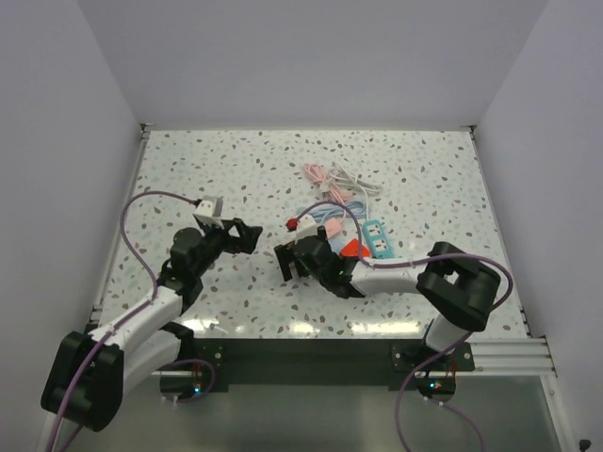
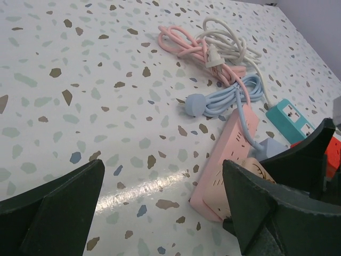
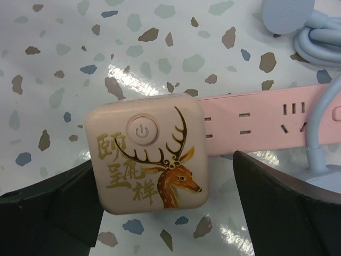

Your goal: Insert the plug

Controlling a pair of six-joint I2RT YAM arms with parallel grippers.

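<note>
The pink square plug point(image 3: 146, 154), on which a gold deer and a round power button are printed, is seen sitting over one end of the pink power strip point(image 3: 266, 120). Whether its pins are fully in cannot be told. The right gripper point(image 3: 162, 178) is held over it with the jaws spread apart, one finger at each side of the plug, and nothing is clamped.

Further along the strip, a light blue cable point(image 3: 319, 106) is laid across its top, so some sockets there are covered. Beyond the strip a round blue plug head point(image 2: 195, 103), a coiled pink cable point(image 2: 184, 45) and a white cable point(image 2: 234, 42) are piled together. A teal power strip point(image 2: 290, 117) is placed just beside the pink one.

The left gripper point(image 2: 162, 176) is kept apart from the strip, over the speckled table point(image 1: 236, 169), with jaws wide and empty.
</note>
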